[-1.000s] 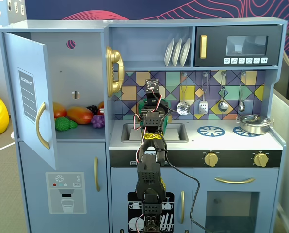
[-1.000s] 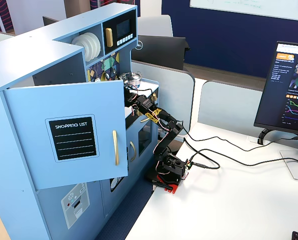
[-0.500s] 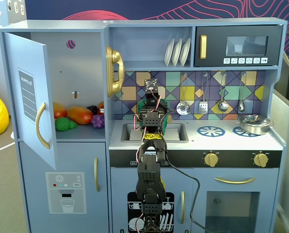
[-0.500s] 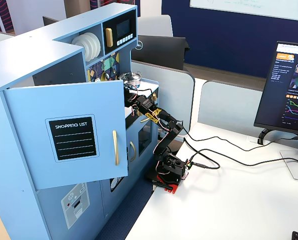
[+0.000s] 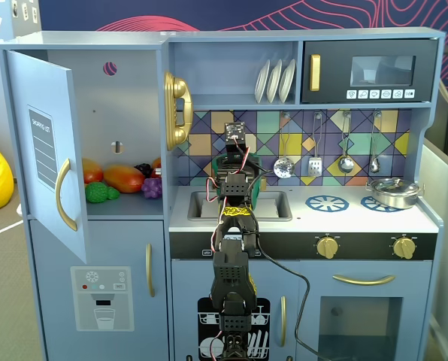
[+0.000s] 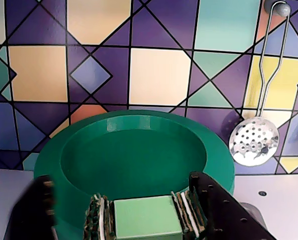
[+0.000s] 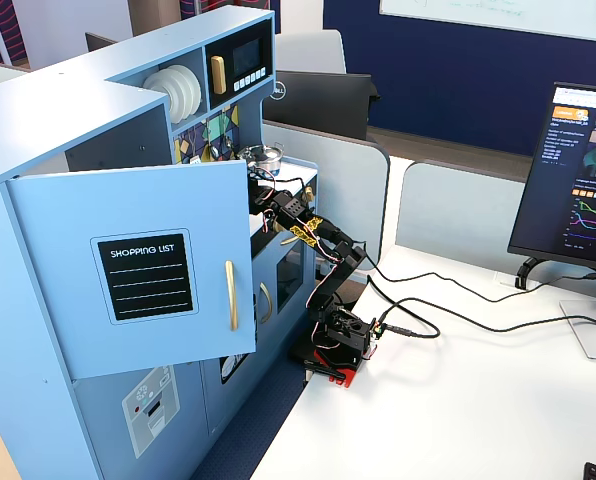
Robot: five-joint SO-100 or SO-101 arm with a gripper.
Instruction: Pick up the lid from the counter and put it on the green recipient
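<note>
Tool (image 6: pixel 139 210) clamps lid (image 6: pixel 147 217) above green pot (image 6: pixel 134 160).

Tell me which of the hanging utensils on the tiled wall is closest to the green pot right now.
The perforated skimmer, leftmost of the four on the backsplash. It hangs just right of the green pot in the wrist view; the spatula, spoon and ladle hang further right.

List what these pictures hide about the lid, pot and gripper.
Lid: none surely seen; in the wrist view a pale green piece between the gripper's fingers is cut by the bottom edge, grip unclear.
Green pot: base out of the wrist view; the arm mostly covers it in a fixed view.
Counter: behind the cupboard door in a fixed view.
</note>
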